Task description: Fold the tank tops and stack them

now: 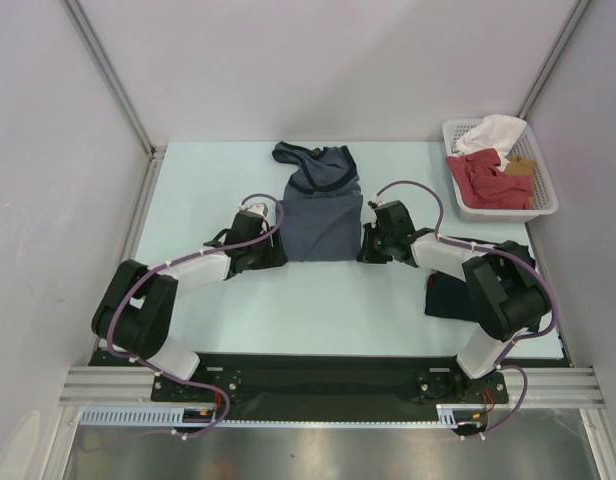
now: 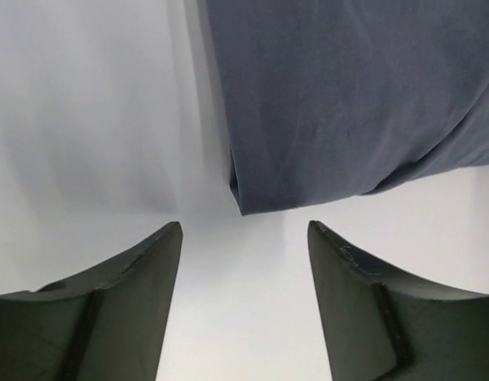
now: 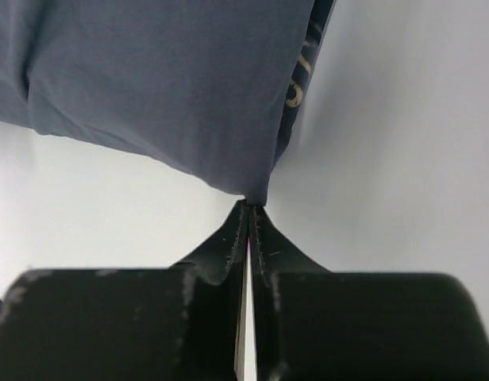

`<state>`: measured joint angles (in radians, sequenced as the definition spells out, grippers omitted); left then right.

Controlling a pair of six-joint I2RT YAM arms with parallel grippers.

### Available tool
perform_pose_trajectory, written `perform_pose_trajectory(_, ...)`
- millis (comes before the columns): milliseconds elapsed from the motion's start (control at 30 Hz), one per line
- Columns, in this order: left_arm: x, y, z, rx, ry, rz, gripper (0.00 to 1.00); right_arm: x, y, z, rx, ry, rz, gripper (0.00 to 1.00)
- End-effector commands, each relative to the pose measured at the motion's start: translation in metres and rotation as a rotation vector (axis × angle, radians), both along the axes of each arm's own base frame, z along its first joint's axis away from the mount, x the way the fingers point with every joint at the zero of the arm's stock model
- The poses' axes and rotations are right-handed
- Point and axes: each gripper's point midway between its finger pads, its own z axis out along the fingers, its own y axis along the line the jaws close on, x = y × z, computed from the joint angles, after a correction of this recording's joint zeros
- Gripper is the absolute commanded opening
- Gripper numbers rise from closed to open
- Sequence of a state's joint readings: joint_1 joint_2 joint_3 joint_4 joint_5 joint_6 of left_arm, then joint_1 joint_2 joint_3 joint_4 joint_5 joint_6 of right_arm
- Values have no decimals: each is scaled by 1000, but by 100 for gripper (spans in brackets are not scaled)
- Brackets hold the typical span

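Observation:
The slate-blue tank top (image 1: 323, 222) lies on the table's middle, its lower part a flat rectangle and its straps bunched at the far end. In the left wrist view its near corner (image 2: 324, 103) lies just ahead of my open, empty left gripper (image 2: 244, 230), which sits at the cloth's lower left (image 1: 272, 250). My right gripper (image 3: 249, 208) is shut on the cloth's lower right corner (image 3: 173, 87), where pale lettering shows on an inner layer; this gripper also shows in the top view (image 1: 367, 246). The dark navy tank top (image 1: 446, 297) lies folded by my right arm, partly hidden.
A white basket (image 1: 544, 207) at the back right holds a red garment (image 1: 488, 180) and a white garment (image 1: 496, 131). Metal frame posts and grey walls enclose the table on both sides and at the back.

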<state>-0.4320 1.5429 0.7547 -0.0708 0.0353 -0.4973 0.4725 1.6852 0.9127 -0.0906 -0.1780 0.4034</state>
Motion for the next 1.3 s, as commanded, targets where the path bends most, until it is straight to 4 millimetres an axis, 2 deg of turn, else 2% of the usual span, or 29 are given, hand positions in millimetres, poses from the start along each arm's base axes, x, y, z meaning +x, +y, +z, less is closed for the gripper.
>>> perform_pose_trajectory(0, 22, 2, 20, 46, -89, -3, 64, 16, -1, 9, -37, -58, -22, 0)
perform_pose_trajectory(133, 23, -2, 17, 48, -91, -31, 56, 14, -2, 7, -36, -57, -19, 0)
perform_pose_trajectory(300, 22, -12, 13, 22, -63, -79, 59, 14, 0, 3, -32, -45, -13, 0)
perform_pose_trajectory(433, 20, -14, 3, 17, -38, -90, 57, 13, 1, 3, -28, -43, -11, 0)
perform_pose_trajectory(467, 20, -16, 2, 12, -36, -95, 53, 14, 0, 3, -30, -45, -15, 0)
perform_pose_trajectory(500, 21, -19, 3, 0, -35, -107, 39, 14, 0, 2, -29, -41, -15, 0)
perform_pose_trajectory(567, 22, -24, 0, -15, -27, -123, 27, 14, -2, 2, -31, -42, -20, 0)
perform_pose_trajectory(600, 23, -30, 2, -37, -28, -144, 12, 15, -2, 2, -32, -42, -23, 0)
perform_pose_trajectory(633, 23, -31, -5, -35, -14, -152, 3, 15, -2, 2, -33, -42, -25, 0)
perform_pose_trajectory(667, 23, -30, -7, -25, -1, -150, 0, 15, -4, 2, -36, -44, -29, 0)
perform_pose_trajectory(833, 21, -8, -8, 67, 2, -83, 0, 14, -21, 0, -103, -33, -78, 0)
perform_pose_trajectory(1000, 15, 19, 14, 174, -17, -24, 0, 17, -41, 13, -185, -75, -148, 0)
perform_pose_trajectory(1133, 12, 27, 31, 199, -41, -14, 0, 13, -49, 23, -228, -103, -175, 0)
perform_pose_trajectory(1267, 7, 28, 37, 192, -47, -18, 0, 10, -52, 32, -241, -123, -186, 0)
